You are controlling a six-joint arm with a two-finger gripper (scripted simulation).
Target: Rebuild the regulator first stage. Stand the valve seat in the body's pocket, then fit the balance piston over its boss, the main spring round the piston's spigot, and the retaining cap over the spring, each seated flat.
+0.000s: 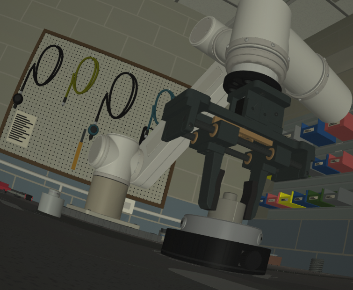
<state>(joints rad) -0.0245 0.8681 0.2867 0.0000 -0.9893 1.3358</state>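
Note:
The valve seat [226,208], a pale stepped cylinder with a small boss on top, stands in the regulator body [216,240], its lower part hidden by my fingers and the body's grey top ring. I hold the valve seat in my closed gripper [229,204], which points straight down over the body. The body is a black round base with a grey ring, at the front of the dark bench. The balance piston [51,202], a pale cylinder with a spigot, stands far left on the bench. The main spring [316,264] stands right of the body.
My arm's base column [107,193] stands on a plate behind the piston. A pegboard [76,109] with hoses hangs on the wall behind, and shelves of coloured bins [320,174] fill the right. A small reddish-brown part [275,259] lies just behind the body's right side.

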